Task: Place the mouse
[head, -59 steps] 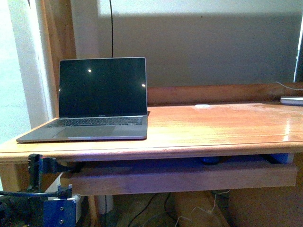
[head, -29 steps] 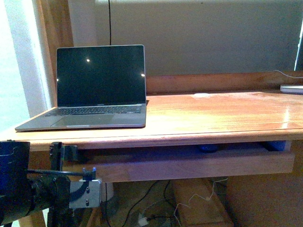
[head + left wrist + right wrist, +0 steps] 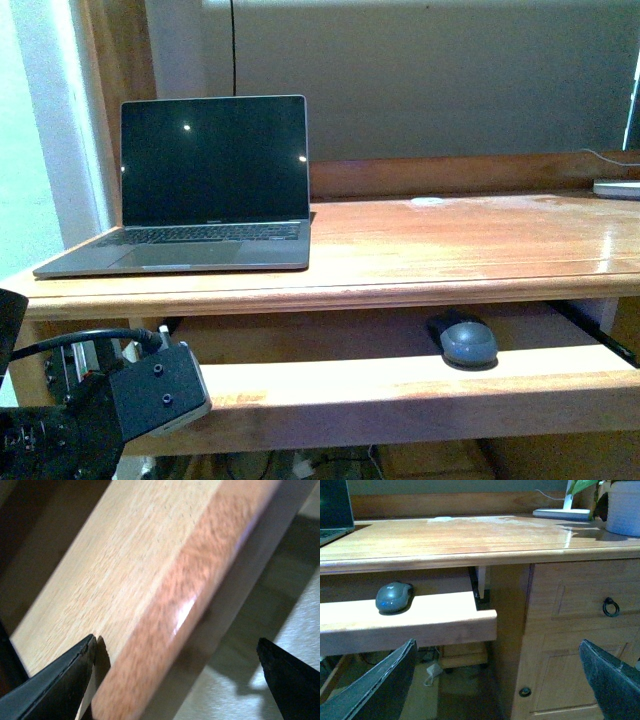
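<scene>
One mouse (image 3: 468, 343) on the pull-out tray (image 3: 400, 385), 4 o'clock from the one laptop (image 3: 200, 190), rear shadowed under the worktop (image 3: 480, 250). Both wide apart: left pincer (image 3: 175, 655) astride the tray edge, right pincer (image 3: 497, 652) empty.

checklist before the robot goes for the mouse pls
1. Tray out, mouse exposed on it: ok
2. Mouse free of any grip: ok
3. Right pincer open, facing the mouse: ok
4. Left pincer clear of the tray: not ok, the tray's edge sits between its open fingers
5. Bare desk top right of the laptop: ok
</scene>
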Controlling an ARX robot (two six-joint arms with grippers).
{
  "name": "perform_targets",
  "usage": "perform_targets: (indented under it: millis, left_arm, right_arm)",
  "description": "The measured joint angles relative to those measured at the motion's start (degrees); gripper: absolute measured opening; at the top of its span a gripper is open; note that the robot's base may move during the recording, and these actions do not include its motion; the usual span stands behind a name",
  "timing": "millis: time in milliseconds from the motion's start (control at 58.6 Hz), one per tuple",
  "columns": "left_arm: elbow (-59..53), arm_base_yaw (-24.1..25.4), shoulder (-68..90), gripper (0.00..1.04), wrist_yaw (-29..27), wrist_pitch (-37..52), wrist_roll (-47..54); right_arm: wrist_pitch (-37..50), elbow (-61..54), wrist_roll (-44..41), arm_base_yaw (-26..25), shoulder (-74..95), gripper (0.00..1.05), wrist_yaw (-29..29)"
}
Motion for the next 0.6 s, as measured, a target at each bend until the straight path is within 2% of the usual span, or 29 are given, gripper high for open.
perform_targets:
  millis: [256,444,512,597]
  left_arm:
    - [-3.0,-3.0,-8.2,0.97,4.5,-6.1,-20.1]
    - [-4.7,-4.5,-14.2,0.97,13.0,-5.2,-40.2]
    - [-4.8,-5.0,-17.0,0.97,13.9,-4.0,-47.1]
    - [-5.2,-5.2,-20.8,0.97,12.6,-2.5,-53.4]
  right_arm:
    - [0.0,0.0,0.0,0.0,0.0,0.97,0.0]
    - [0.0,0.0,0.0,0.0,0.0,0.97,0.0]
    - [0.0,0.0,0.0,0.0,0.0,0.97,0.0]
    - [0.0,0.0,0.0,0.0,0.0,0.97,0.0]
